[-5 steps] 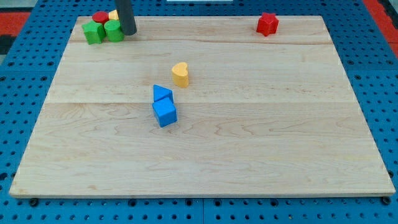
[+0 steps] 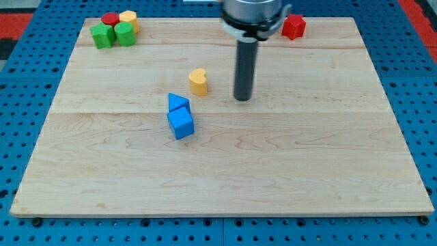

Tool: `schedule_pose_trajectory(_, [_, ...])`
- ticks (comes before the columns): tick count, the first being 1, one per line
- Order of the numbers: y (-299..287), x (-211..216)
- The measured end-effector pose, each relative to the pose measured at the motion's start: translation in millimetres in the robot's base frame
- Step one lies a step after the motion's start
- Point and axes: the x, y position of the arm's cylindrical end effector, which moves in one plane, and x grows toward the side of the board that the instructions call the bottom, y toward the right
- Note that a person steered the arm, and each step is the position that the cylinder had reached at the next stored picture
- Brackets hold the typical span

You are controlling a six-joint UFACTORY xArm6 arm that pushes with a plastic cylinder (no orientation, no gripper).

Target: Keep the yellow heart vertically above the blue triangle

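My tip [image 2: 243,98] stands right of the heart [image 2: 198,81], which sits above-right of the triangle [image 2: 177,102] (cube [image 2: 181,124] touching below).

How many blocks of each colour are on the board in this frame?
Red: 2, circle and star
Green: 2, left and right
Yellow: 2, heart and corner block
Blue: 2, triangle and cube
Total: 8

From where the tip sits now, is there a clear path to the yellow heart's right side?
Probably yes. My tip stands to the view's right of the yellow heart, apart from it, with only bare board between; the blue triangle lies lower left.
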Motion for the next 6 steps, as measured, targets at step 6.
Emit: schedule_pose_trajectory(6, [-55.1, -52.8])
